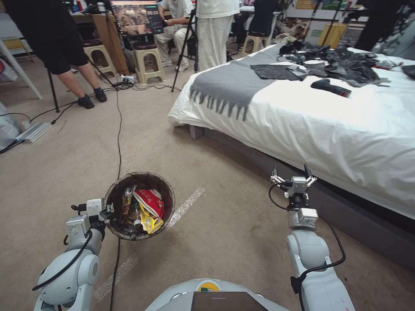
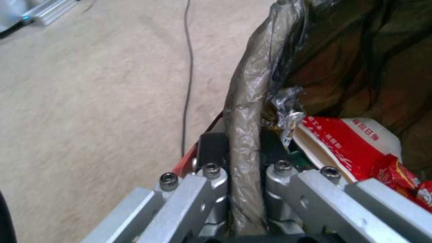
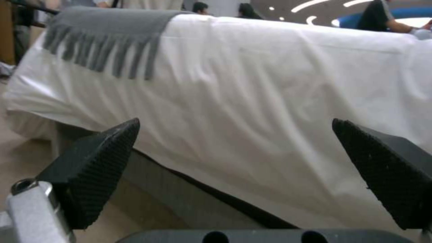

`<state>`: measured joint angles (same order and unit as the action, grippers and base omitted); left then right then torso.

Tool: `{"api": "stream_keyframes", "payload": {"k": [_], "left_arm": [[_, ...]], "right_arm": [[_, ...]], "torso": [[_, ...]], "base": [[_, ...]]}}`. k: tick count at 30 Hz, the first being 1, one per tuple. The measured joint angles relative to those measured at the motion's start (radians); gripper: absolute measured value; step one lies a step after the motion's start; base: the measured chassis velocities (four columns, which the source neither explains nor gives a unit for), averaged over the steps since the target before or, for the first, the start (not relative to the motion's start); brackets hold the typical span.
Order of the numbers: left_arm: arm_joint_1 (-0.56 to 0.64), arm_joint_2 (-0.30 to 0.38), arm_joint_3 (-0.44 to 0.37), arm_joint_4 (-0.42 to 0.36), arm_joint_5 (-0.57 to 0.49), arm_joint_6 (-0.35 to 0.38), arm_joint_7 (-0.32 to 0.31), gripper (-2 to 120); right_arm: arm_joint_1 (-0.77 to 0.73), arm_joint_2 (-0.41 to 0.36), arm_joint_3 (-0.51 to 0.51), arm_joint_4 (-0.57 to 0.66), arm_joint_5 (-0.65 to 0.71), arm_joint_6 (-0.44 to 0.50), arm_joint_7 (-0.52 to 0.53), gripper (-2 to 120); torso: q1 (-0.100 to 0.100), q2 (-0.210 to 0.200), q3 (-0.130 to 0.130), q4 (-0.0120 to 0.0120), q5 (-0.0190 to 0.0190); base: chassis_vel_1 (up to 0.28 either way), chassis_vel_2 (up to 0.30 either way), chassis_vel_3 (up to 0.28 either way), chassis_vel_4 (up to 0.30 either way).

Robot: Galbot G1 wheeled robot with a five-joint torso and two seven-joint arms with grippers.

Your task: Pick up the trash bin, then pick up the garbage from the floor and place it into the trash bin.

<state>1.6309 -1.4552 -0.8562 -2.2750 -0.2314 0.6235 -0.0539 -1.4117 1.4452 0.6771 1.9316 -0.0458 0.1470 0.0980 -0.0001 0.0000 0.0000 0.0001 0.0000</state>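
Observation:
The trash bin (image 1: 116, 192), lined with a dark bag over its rim, hangs above the carpet at lower left. My left gripper (image 1: 107, 212) is shut on its near-left rim; the left wrist view shows the bagged rim (image 2: 245, 135) clamped between the fingers. Inside lies garbage: a red-white wrapper (image 1: 151, 201), a yellow wrapper (image 1: 149, 222) and brown wrappers (image 1: 127, 196). The red-white wrapper (image 2: 346, 143) also shows in the left wrist view. My right gripper (image 1: 293, 173) stands open and holds nothing, raised near the bed's side, its fingertips (image 3: 97, 168) wide apart.
A bed (image 1: 328, 125) with a white sheet and grey fringed throw (image 1: 231, 84) fills the right. A black cable (image 1: 119, 142) runs across the carpet past the bin. Stools (image 1: 149, 62), tripods and standing people are at the back. White tape marks (image 1: 186, 207) lie on the floor.

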Motion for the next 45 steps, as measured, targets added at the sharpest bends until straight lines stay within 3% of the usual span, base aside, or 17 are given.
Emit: {"api": "stream_keyframes", "payload": {"k": [45], "left_arm": [[-0.012, 0.001, 0.004, 0.005, -0.016, 0.002, -0.006, 4]], "right_arm": [[0.0, 0.004, -0.02, -0.02, -0.022, 0.01, 0.0, 100]], "torso": [[0.0, 0.0, 0.0, 0.0, 0.0]], "base": [[0.071, 0.072, 0.071, 0.069]]}}
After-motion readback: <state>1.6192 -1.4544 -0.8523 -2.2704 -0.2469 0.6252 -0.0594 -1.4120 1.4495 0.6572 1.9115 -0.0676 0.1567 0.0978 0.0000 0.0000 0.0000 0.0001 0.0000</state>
